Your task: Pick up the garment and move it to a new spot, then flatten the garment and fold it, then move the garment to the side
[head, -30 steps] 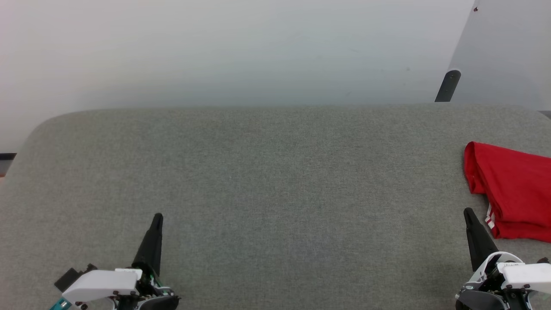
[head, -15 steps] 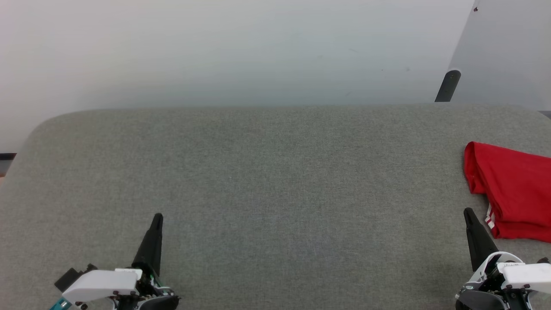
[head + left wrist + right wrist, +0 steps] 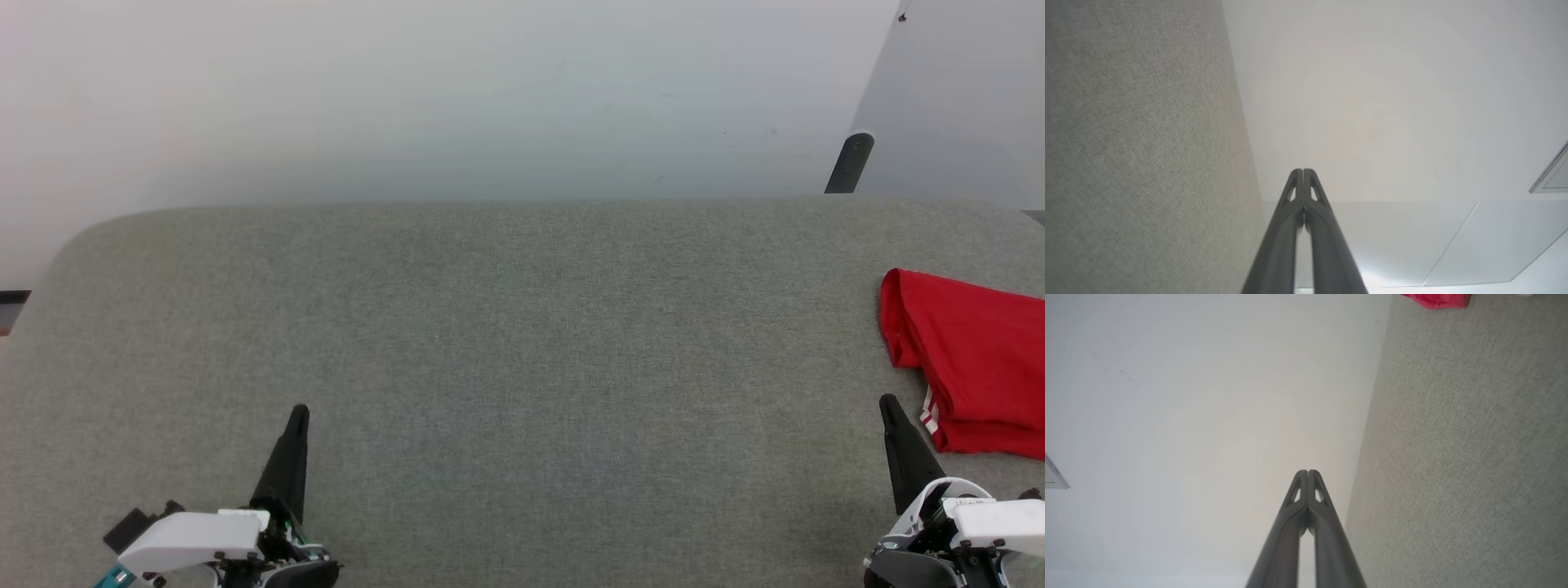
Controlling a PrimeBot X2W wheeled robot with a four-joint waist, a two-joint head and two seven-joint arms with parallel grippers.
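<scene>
since the red shirt [image 3: 976, 359] lies in a flat, squared-off bundle at the far right of the grey cloth-covered desk [image 3: 522, 343], partly cut off by the edge of the head view, the job looks all but done: folded and set to the side. its striped trim [image 3: 929, 418] shows at the near-left corner, and a rounded fold runs up the left side of the bundle. the wide middle of the desk is bare grey cloth.

the left hand [image 3: 299, 410] is held up over the near left of the desk, its two dark fingers pressed together with nothing between them. the left wrist view shows the same shut pair against the pale wall [image 3: 408, 98]. the right hand [image 3: 887, 402] is at the near right, likewise closed and empty. its tip is just beside the shirt's near-left corner, with a strip of grey showing between them. neither hand touches the cloth of the desk.

what remains, as i judge it, is only to end cleanly, and the right hand is the one to watch. any pull-back should go straight toward the robot, away from the trim, with no sweep to the right, since a closed fingertip could catch the hem and drag the top layer open. soft layered cloth shifts at a light touch, so lift before moving sideways. how much of the bundle lies past the picture's edge cannot be told, so a look that way would settle whether it rests fully on the desk.
</scene>
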